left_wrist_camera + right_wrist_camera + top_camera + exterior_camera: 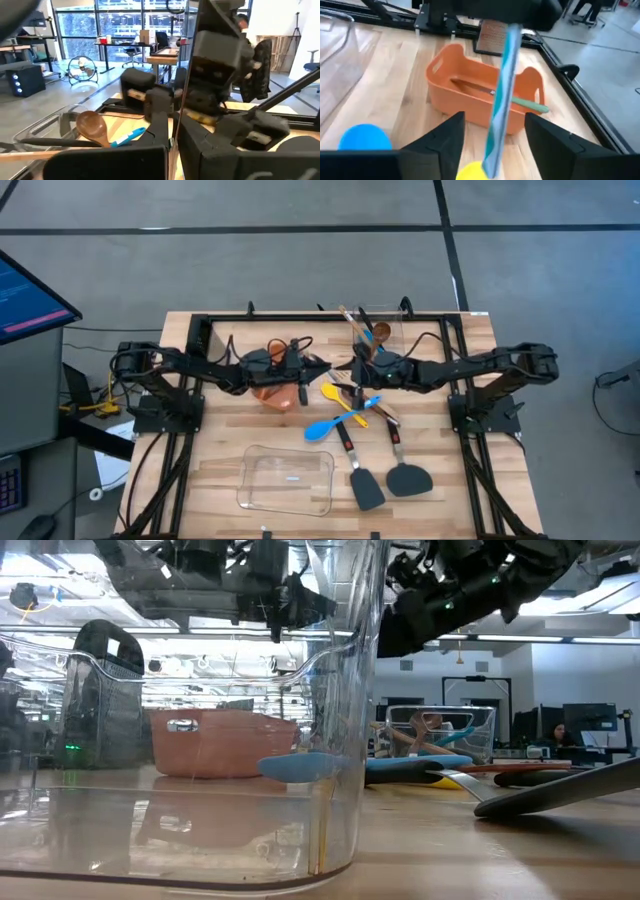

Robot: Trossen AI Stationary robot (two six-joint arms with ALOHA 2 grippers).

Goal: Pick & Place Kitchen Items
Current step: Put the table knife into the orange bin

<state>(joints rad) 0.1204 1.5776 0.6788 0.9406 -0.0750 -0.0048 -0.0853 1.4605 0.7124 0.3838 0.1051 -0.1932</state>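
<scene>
Orange plastic bin (470,102) is sitting just beyond the right gripper (495,131), whose fingers are standing spread with a pale blue utensil handle (504,85) running loose between them, touching neither; whether it is lying flat or tipping, I cannot tell. The left gripper (305,370), fingers pressed together, is hanging over the bin close to the right one. With only the left gripper pinching it, that handle is probably at risk of sliding or falling short of the bin, and the two wrists are crowding each other enough that a reach could be ending in a knock. A yellow spoon (333,392), a blue spoon (320,430) and two black spatulas (385,483) are lying on the pale wooden table (470,510), beside a clear container (260,490). Beyond, a bright office is showing desks and windows over a grey floor.
</scene>
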